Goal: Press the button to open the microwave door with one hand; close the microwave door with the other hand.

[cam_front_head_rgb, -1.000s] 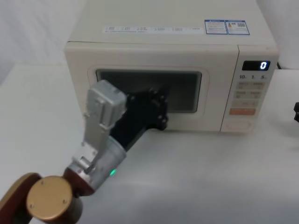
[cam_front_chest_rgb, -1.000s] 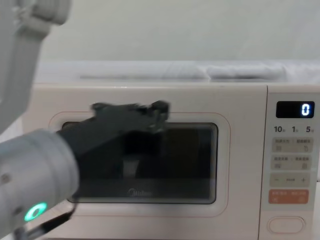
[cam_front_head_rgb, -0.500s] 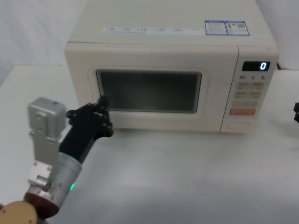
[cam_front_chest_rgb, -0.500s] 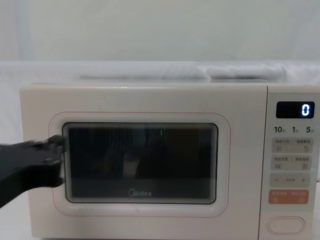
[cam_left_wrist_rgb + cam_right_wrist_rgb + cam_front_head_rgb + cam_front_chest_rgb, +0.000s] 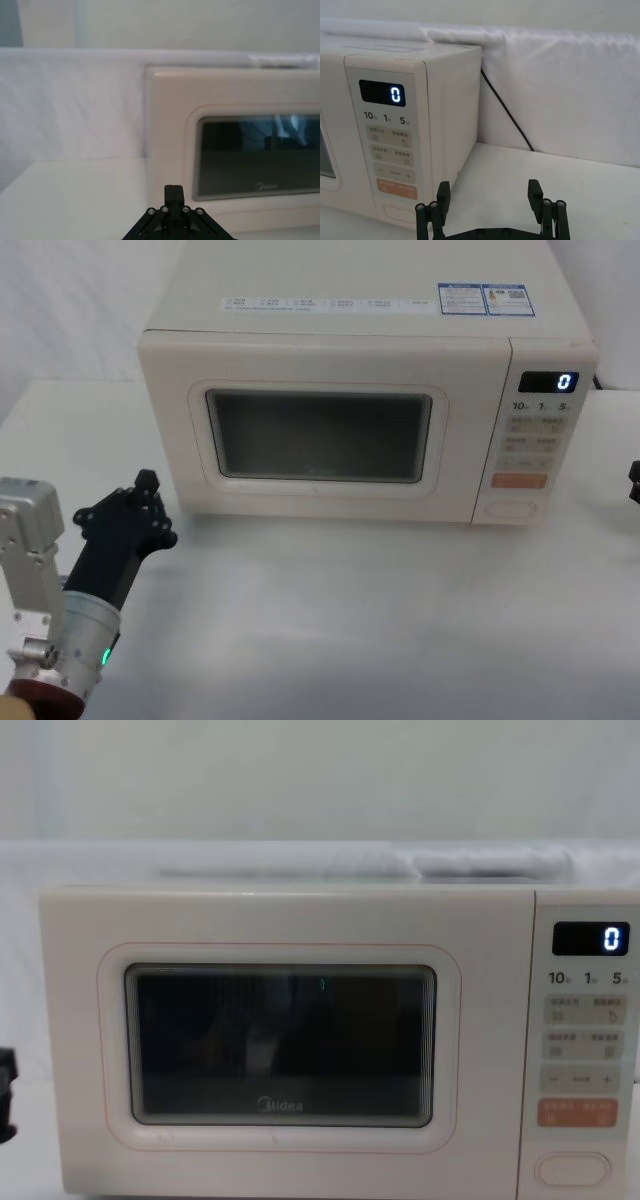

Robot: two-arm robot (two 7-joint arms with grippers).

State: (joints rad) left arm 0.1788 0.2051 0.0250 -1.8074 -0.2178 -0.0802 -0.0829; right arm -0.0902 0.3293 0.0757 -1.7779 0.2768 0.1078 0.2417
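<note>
The cream microwave [image 5: 360, 315] stands at the back of the table, its display [image 5: 591, 938] reading 0. The microwave door [image 5: 320, 495] lies flush with the front, its dark window [image 5: 280, 1045] outlined in thin orange. An oval button [image 5: 510, 508] sits at the bottom of the control strip [image 5: 390, 150]. My left gripper [image 5: 146, 482] hovers low, just left of the oven's front left corner, fingers shut on nothing; the left wrist view shows its tip [image 5: 173, 191] facing the door's left edge. My right gripper [image 5: 489, 192] stands open to the right of the oven, a little in front of the control strip.
White table surface [image 5: 380, 610] spreads in front of the oven. A black cable [image 5: 507, 117] runs down behind the oven's right side. White cloth [image 5: 75, 100] covers the wall behind.
My left arm has drawn back from in front of the door window, down and to the left, off the oven's front. The door stays flush. The right gripper has not moved.
</note>
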